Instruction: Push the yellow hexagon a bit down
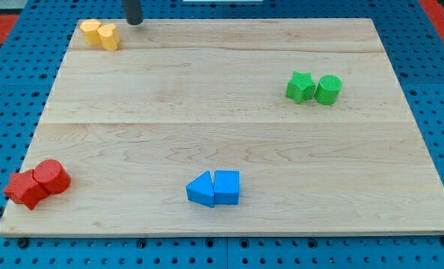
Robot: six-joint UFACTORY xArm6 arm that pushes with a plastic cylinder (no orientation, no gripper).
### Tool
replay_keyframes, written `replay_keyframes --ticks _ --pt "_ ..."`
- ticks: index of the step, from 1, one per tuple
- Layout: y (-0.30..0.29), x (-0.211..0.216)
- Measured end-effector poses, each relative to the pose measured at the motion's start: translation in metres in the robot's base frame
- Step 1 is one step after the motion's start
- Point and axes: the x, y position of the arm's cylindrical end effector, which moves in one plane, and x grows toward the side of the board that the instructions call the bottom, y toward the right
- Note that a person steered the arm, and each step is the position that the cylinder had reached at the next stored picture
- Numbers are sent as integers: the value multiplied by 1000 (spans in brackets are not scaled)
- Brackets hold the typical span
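Note:
Two yellow blocks touch each other at the board's top-left corner: the left one (91, 31) looks like the yellow hexagon, and the right one (109, 36) has a shape I cannot make out for sure. My tip (134, 22) is at the board's top edge, just right of and slightly above the yellow pair, with a small gap between them.
A green star (300, 87) and a green cylinder (329, 90) sit at the right. A blue triangle (201, 190) and a blue block (226, 187) sit at bottom centre. A red star (25, 188) and a red cylinder (51, 177) sit at bottom left on the wooden board (222, 134).

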Motion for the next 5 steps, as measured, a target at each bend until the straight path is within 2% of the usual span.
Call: replay_keyframes --ticks 2,5 --pt "-97 2" --pt "0 40"
